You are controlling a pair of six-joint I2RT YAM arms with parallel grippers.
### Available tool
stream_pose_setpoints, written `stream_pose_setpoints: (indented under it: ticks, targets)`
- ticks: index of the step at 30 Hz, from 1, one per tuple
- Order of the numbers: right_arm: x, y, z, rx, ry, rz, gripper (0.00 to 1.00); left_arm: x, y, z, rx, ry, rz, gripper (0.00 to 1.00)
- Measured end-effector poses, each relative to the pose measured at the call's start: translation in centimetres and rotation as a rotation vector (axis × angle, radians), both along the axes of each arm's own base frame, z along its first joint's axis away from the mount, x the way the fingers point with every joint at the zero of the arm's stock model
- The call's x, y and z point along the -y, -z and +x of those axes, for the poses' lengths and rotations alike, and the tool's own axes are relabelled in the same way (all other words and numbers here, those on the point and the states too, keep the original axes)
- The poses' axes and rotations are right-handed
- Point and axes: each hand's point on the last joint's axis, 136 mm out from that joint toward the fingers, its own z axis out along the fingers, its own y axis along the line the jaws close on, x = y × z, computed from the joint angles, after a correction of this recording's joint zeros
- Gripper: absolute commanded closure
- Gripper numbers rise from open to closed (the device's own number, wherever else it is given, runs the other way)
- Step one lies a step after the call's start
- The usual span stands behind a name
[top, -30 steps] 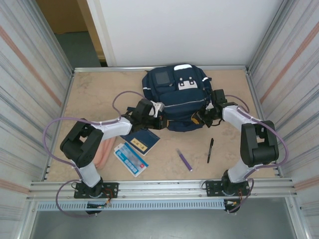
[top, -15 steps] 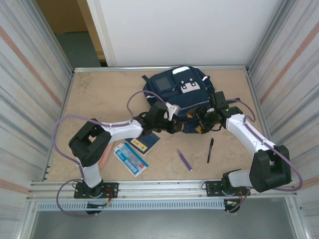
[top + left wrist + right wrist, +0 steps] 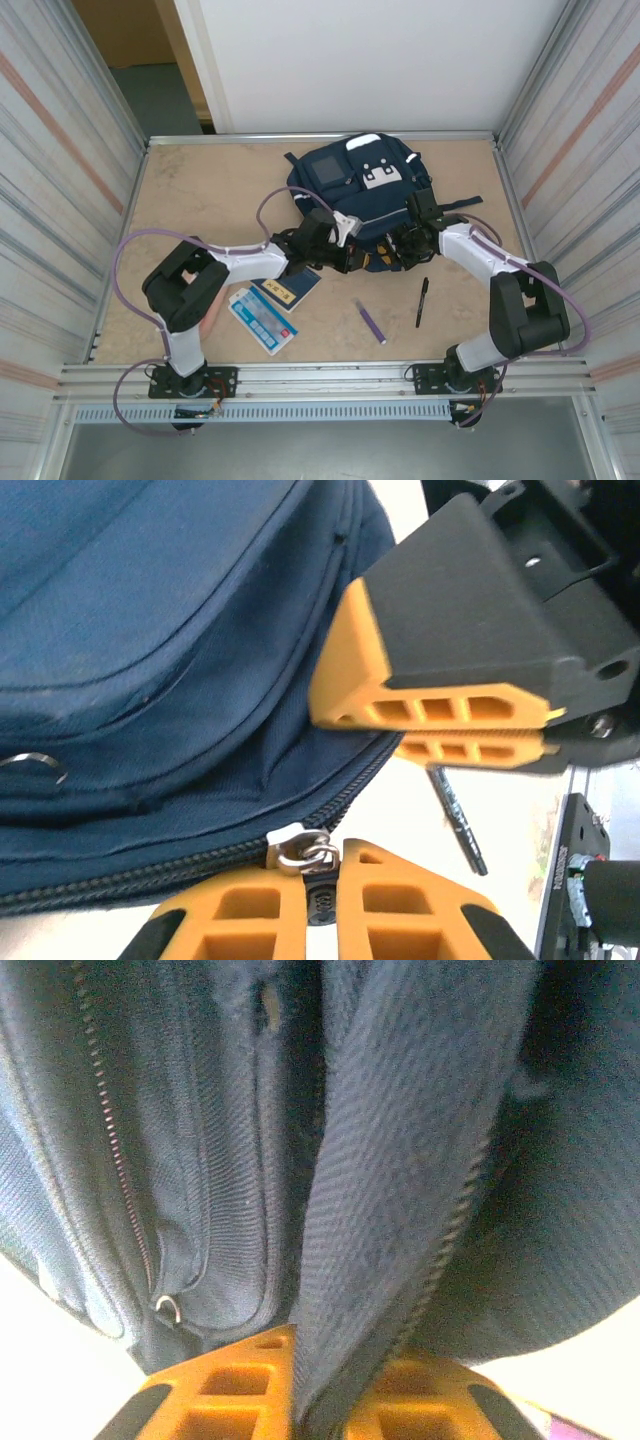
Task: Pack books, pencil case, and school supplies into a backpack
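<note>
The navy backpack (image 3: 362, 190) lies at the table's back middle. My left gripper (image 3: 347, 256) is at its near edge, shut on the dark zipper pull (image 3: 322, 892) just below the metal slider (image 3: 293, 846). Right beside it my right gripper (image 3: 394, 251) is shut on the backpack's zip-edged fabric flap (image 3: 395, 1180), which runs down between the orange fingers (image 3: 225, 1395). The navy book (image 3: 291, 285), the light-blue booklet (image 3: 262, 320) and the pink pencil case (image 3: 209, 308) lie at the near left. The black pen (image 3: 423, 300) and the purple pen (image 3: 370, 322) lie at the near right.
Corrugated metal walls close in both sides, with a raised rim round the table. The left arm's purple cable loops over the table's left half. The two grippers stand almost touching at the backpack's near edge (image 3: 300, 770).
The backpack has turned slightly. My left gripper travelled right along its near edge with the zipper pull. The right gripper opened briefly and shut again on the flap, its arm drawn inward.
</note>
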Motion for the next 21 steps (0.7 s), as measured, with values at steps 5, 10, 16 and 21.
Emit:
stream_pose_setpoints:
  ticks: [5, 10, 16, 21]
  targets:
    - [0.0, -0.3, -0.1, 0.012, -0.002, 0.012, 1.00, -3.0, 0.6, 1.9, 0.022, -0.054, 0.023, 1.00]
    - [0.0, -1.9, -0.1, 0.072, -0.008, 0.006, 1.00, -7.7, 1.6, 6.2, 0.029, -0.182, 0.086, 1.00]
    - [-0.9, -3.0, -0.4, 0.120, -0.048, 0.010, 1.00, -12.5, 1.8, 11.5, -0.003, -0.342, 0.179, 1.00]
    - [-2.5, -3.6, -0.4, 0.194, -0.125, -0.048, 1.00, -13.8, 3.3, 14.2, -0.073, -0.403, 0.210, 1.00]
